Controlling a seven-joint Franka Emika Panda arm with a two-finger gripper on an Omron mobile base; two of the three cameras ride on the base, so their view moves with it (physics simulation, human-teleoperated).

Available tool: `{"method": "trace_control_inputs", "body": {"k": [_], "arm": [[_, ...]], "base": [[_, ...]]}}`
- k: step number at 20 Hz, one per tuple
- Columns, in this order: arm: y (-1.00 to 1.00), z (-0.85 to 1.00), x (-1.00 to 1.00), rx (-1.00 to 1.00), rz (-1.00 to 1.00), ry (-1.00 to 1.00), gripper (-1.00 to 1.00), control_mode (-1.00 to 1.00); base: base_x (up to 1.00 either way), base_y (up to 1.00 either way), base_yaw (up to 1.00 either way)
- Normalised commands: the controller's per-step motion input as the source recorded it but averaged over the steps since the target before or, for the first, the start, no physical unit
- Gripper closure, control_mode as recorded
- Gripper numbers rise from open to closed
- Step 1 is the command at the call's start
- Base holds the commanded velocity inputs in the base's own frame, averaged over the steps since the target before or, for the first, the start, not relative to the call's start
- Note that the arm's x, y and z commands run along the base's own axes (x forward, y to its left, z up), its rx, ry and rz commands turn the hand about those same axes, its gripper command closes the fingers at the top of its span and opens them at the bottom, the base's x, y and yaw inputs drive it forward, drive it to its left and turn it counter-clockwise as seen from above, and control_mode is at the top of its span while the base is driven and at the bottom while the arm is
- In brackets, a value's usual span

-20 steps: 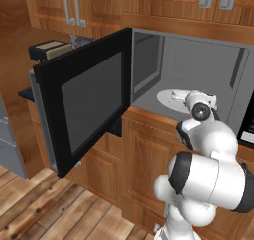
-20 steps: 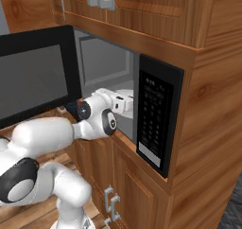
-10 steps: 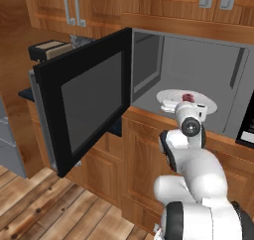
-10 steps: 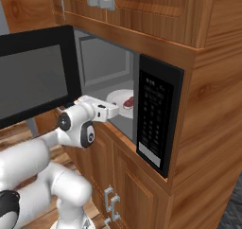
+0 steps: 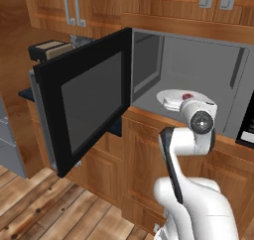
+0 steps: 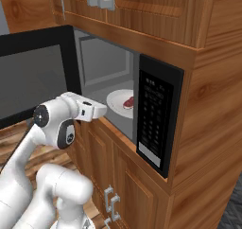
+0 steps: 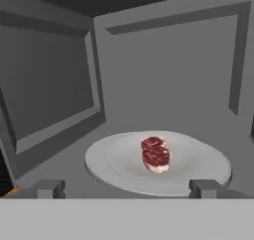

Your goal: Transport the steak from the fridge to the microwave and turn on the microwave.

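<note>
The steak point(image 7: 156, 154) lies on the white plate point(image 7: 114, 162) inside the microwave point(image 6: 156, 124), a little to one side of the plate's middle, dark red with a pale edge. From the right base camera it shows as a small red patch point(image 6: 128, 101) on the plate point(image 6: 116, 101), just left of the black control panel point(image 6: 156, 120).

The gripper point(image 7: 128, 187) is empty, its two dark fingertips point(image 7: 48, 187) spread wide apart, one at each lower side of the plate, touching nothing. It points into the grey cavity from the front, with the steak ahead of it and well clear.

A second ago the hand was reaching deeper in, over the plate; half a second ago it had already pulled back toward the opening. Now the arm has drawn back further, so the wrist point(image 5: 201, 119) sits outside, in front of the opening, and the fingertips are just inside the cavity. The plate and steak have not shifted.

The microwave door point(image 5: 87, 105) stands swung open to the left, as before.
</note>
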Motion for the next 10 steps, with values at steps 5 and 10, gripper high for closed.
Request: {"method": "trace_control_inputs", "body": {"k": [5,10], "arm": [[0.19,0.27,-0.85,0.02,0.0,0.31,-1.0,-1.0],[0.26,0.2,-0.77,-0.04,0.0,0.21,-1.0,-1.0]], "base": [[0.0,0.0,0.0],[0.0,0.0,0.0]]}}
